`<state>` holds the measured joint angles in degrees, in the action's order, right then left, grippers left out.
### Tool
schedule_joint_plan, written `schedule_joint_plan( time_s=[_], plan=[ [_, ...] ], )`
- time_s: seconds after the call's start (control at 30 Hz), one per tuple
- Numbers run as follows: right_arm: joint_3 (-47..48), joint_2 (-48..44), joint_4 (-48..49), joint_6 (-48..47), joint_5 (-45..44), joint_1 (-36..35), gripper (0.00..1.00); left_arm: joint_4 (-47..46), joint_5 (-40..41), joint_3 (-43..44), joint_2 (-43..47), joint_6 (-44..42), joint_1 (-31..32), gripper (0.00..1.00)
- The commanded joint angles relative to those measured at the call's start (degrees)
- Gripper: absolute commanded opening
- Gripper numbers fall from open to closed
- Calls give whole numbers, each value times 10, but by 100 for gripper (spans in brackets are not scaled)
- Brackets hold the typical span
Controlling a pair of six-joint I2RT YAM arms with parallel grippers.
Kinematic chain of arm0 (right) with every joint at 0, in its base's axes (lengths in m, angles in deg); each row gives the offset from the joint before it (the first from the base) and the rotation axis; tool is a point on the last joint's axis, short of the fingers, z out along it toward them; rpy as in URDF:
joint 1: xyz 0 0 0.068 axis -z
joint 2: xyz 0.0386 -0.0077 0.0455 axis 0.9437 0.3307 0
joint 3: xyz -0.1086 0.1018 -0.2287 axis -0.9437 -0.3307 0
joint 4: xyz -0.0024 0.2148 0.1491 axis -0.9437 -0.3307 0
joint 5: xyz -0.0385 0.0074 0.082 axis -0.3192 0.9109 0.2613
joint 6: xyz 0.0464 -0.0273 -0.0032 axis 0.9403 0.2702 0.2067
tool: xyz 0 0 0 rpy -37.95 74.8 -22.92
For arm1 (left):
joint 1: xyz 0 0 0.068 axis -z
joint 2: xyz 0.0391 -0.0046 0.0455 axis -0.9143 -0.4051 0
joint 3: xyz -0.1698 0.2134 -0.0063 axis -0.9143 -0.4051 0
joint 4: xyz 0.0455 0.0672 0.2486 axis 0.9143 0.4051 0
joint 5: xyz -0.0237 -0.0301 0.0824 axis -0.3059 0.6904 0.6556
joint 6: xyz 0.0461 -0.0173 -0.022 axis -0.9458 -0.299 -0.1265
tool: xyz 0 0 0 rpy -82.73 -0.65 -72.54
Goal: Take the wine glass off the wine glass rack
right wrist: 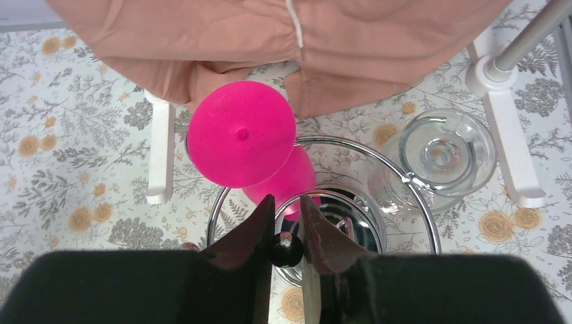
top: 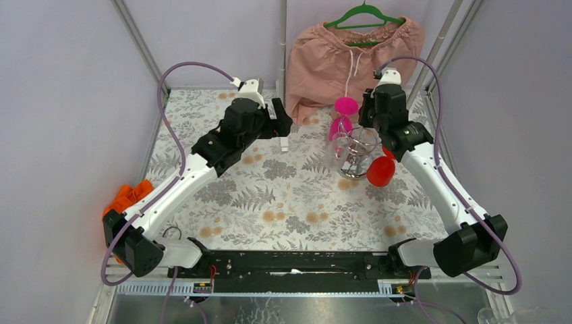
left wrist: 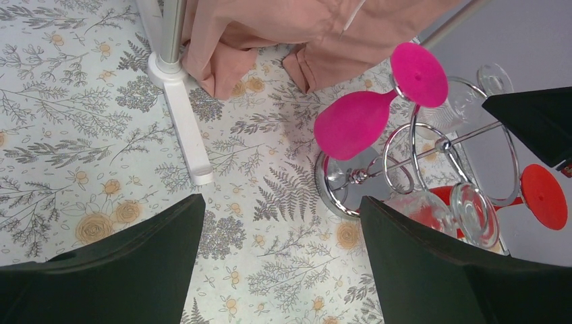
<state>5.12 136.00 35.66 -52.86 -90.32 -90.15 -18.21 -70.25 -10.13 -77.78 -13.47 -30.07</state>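
The chrome wine glass rack (top: 361, 158) stands right of centre on the floral table. A pink wine glass (top: 340, 125) hangs upside down on its far left side, a red one (top: 380, 172) on its near right, and a clear one (top: 339, 150) on its left. My right gripper (top: 369, 135) is directly above the rack. In the right wrist view the right gripper (right wrist: 287, 199) is shut on the dark ball knob (right wrist: 287, 248) atop the central post, with the pink glass's foot (right wrist: 241, 133) just beyond. My left gripper (top: 282, 125) is open and empty, left of the rack (left wrist: 337, 196).
A peach garment (top: 337, 61) on a green hanger hangs behind the rack. The grey frame pole (top: 283, 40) with a white foot (left wrist: 185, 121) stands between the grippers. An orange cloth (top: 128, 196) lies at the table's left edge.
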Motion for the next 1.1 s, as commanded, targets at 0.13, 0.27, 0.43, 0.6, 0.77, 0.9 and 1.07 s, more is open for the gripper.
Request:
schedule_joint_plan(
  time_s=[0.13, 0.27, 0.43, 0.6, 0.77, 0.9, 1.07],
  plan=[
    [22, -13, 11, 34, 10, -68, 0, -21, 19, -12, 28, 0, 4, 93],
    [35, -3, 5, 31, 0, -96, 0, -17, 29, -16, 36, -2, 4, 93],
    [54, 14, -3, 27, -19, -130, 0, -11, 41, -19, 42, -1, 4, 94],
    [73, 37, -7, 26, -30, -161, 0, -7, 51, -21, 49, -2, 4, 95],
    [95, 65, -7, 27, -46, -194, 0, 1, 68, -24, 63, -8, 4, 96],
    [115, 87, -6, 29, -55, -218, 0, 6, 85, -26, 74, -12, 4, 97],
    [141, 115, -7, 29, -65, -240, 0, 11, 93, -28, 81, -17, 4, 98]
  ],
)
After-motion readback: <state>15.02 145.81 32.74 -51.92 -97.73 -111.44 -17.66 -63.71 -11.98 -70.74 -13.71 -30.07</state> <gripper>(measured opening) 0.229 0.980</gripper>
